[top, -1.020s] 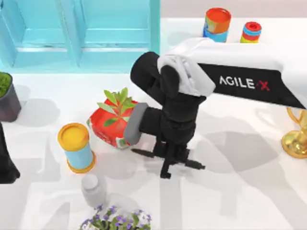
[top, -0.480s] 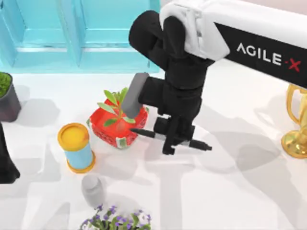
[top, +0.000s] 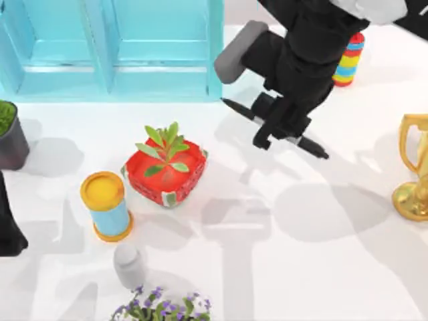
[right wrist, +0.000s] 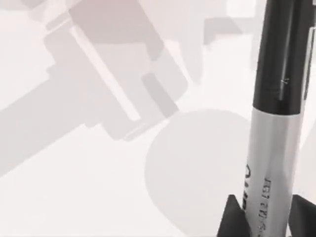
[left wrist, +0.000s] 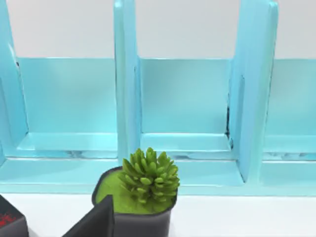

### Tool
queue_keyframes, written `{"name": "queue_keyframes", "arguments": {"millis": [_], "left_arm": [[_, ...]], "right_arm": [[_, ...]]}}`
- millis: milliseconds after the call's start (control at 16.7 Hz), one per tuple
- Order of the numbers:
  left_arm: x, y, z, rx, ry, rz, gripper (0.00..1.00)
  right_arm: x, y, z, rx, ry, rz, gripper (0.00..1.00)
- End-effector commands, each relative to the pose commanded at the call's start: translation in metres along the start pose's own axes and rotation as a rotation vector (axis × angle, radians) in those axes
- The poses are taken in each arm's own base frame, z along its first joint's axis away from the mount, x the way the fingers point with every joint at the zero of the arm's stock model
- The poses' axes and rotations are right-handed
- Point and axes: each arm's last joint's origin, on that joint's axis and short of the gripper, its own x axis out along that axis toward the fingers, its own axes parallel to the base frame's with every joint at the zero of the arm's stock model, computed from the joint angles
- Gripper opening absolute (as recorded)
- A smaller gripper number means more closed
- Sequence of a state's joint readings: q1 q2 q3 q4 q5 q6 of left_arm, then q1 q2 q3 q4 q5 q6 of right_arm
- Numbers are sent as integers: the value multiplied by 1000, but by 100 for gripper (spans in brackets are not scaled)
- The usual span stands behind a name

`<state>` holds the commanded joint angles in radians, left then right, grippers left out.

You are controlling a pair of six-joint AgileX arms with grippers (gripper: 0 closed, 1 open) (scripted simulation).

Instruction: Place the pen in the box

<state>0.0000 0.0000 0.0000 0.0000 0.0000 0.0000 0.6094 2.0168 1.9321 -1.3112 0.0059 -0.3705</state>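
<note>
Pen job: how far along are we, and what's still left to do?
Done: the pen is picked up, clamped in the right gripper and carried off the table; the right wrist view shows the fingers on its grey barrel. In hand: it hangs just right of the blue box, not yet over it. Left: move over a compartment and release. The left arm sits parked at the left edge.

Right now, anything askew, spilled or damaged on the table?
Nothing stands out. The right end effector holds the pen level above the table, beside the blue box. The red planter, yellow-lidded can and grey bottle all stand upright.
</note>
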Motion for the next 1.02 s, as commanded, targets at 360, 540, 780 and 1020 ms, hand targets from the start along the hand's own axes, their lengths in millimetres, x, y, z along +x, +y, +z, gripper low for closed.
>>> {"name": "queue_keyframes", "arguments": {"millis": [360,540,780,1020], "left_arm": [[0,0,0,0,0,0,100],[0,0,0,0,0,0,100],[0,0,0,0,0,0,100],[0,0,0,0,0,0,100]], "right_arm": [[-87,-109,-104,835,-115,-269,0],[-94,-156,-171,1336,-75,-357,0],[-70,-205,-257,1950,47,-395,0],[-29,-233,-321,2381,201,-342,0]]}}
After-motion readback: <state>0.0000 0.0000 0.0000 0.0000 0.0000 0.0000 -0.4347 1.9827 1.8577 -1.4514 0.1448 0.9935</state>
